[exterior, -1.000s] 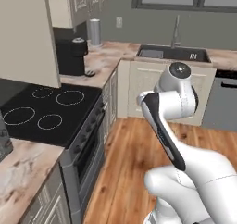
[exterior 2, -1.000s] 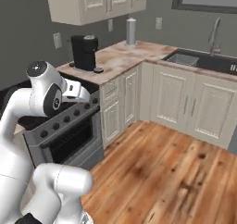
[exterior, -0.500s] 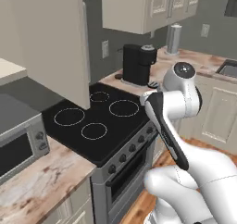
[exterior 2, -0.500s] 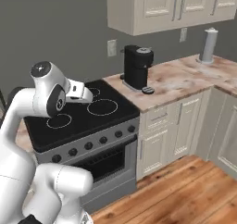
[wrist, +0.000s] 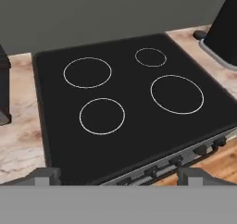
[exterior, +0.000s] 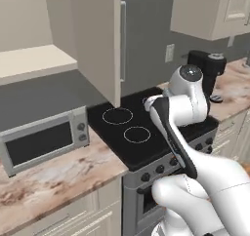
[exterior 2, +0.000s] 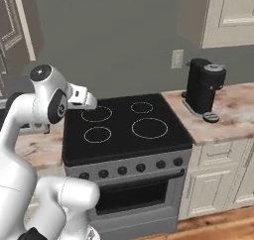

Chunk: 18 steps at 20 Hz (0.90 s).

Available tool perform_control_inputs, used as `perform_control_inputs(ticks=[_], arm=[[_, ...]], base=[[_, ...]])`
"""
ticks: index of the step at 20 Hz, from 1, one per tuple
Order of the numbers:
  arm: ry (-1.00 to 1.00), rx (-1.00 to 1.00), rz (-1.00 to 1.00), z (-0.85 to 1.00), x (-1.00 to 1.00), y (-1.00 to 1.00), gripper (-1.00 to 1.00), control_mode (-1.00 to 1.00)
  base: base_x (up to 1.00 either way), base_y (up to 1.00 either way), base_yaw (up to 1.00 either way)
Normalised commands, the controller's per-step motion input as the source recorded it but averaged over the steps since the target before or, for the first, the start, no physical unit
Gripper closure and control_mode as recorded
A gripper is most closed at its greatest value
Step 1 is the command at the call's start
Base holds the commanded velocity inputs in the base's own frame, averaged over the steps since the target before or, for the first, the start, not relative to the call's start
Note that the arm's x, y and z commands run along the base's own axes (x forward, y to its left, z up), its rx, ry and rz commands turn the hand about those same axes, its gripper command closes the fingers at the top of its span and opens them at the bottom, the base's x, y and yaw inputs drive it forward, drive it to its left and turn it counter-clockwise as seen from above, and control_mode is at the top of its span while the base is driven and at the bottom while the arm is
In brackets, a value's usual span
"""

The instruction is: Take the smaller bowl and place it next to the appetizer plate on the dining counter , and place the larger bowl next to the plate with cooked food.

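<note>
Both bowls, both plates and the dining counter are out of view. My gripper [wrist: 119, 177] hangs above the front edge of a black cooktop [wrist: 125, 107], open, its fingertips [wrist: 46, 175] wide apart with nothing between them. In the right base view the hand [exterior 2: 83, 97] is folded close to the arm, over the left burners of the cooktop [exterior 2: 124, 127].
A black coffee machine [exterior 2: 203, 88] stands on the marble kitchen counter [exterior 2: 233, 115] right of the stove. A microwave [exterior: 44, 140] sits on the counter to the stove's left, under an open upper cabinet door [exterior: 97, 40]. The oven front [exterior 2: 139, 194] faces me.
The whole scene has swept across both base views: the camera has turned from the sink corner to the stove. The microwave has come into view. The arm keeps its folded pose.
</note>
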Motion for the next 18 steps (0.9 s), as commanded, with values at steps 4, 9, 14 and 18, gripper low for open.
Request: perform_control_inputs(ticks=[4, 9, 14, 18], arm=[[0.0, 0.0, 0.0, 0.0, 0.0, 0.0, -1.0, 1.0], [0.0, 0.0, 0.0, 0.0, 0.0, 0.0, -1.0, 1.0], [0.0, 0.0, 0.0, 0.0, 0.0, 0.0, -1.0, 1.0], [0.0, 0.0, 0.0, 0.0, 0.0, 0.0, -1.0, 1.0]], base=[[-0.05, 0.07, 0.48], [-0.08, 0.37, 0.44], [-0.08, 0.74, 0.16], [0.02, 1.0, 0.04]])
